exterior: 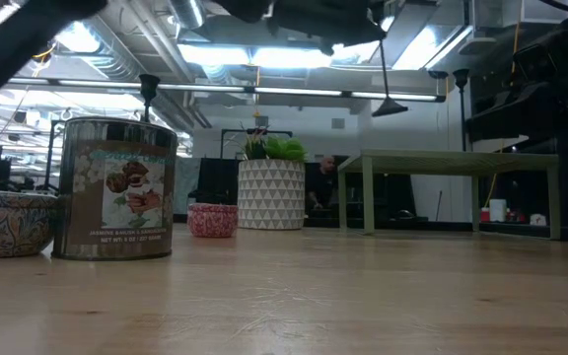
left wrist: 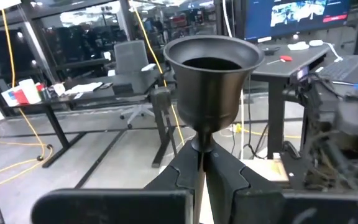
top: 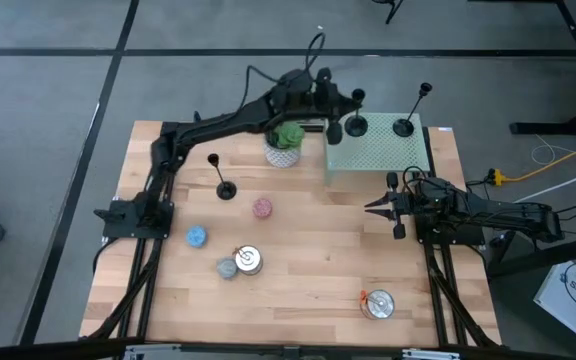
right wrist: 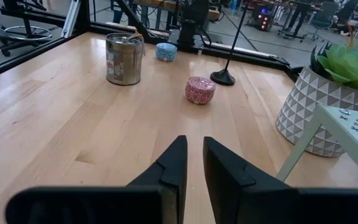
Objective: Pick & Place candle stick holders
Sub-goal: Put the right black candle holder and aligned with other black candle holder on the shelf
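Note:
One black candle stick holder (top: 356, 125) is held by my left gripper (top: 336, 112) above the green perforated stand (top: 378, 152) at the far side. The low view shows its round base (exterior: 389, 106) hanging clear above the stand's top (exterior: 452, 155). A second holder (top: 404, 127) stands by its base on the stand. The third (top: 226, 190) stands on the wooden table at the left and also shows in the right wrist view (right wrist: 224, 76). My right gripper (top: 376, 207) waits low over the table just in front of the stand, empty, with a narrow gap between its fingers (right wrist: 194, 163). My left gripper pinches the holder's thin stem (left wrist: 202, 144) between its two fingers, just below the cup-shaped top (left wrist: 211, 68). The fingers come about level from the table's left and lie across the stem. The holder hangs upright, its base lifted clear of the stand.
A green plant in a white patterned pot (top: 284, 142) stands beside the stand's left edge. Pink (top: 262, 208), blue (top: 197, 237) and grey (top: 227, 268) candles and a silver tin (top: 249, 260) lie at the centre left. Another tin (top: 378, 303) sits near the front right.

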`<state>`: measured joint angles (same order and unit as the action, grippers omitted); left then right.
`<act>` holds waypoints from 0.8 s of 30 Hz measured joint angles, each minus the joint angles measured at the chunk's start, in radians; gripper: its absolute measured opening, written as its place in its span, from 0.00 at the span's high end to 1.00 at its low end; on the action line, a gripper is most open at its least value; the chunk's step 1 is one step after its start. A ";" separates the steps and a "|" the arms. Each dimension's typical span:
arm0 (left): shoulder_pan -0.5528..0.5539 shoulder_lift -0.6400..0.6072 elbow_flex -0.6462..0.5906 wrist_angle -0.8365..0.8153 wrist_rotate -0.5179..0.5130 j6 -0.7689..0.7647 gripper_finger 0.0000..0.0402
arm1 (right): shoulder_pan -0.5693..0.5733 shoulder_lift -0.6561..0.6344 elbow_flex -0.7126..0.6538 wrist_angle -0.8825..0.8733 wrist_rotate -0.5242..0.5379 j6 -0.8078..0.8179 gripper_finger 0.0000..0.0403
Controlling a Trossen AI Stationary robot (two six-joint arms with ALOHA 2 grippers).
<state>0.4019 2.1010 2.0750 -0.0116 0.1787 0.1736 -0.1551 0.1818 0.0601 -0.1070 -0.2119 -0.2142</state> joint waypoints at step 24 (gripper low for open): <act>0.025 0.232 0.271 -0.045 -0.002 -0.011 0.97 | 0.000 0.000 0.000 -0.002 0.000 0.000 0.87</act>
<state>0.4271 2.3325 2.3463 -0.0566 0.1764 0.1624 -0.1549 0.1818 0.0601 -0.1087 -0.2118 -0.2142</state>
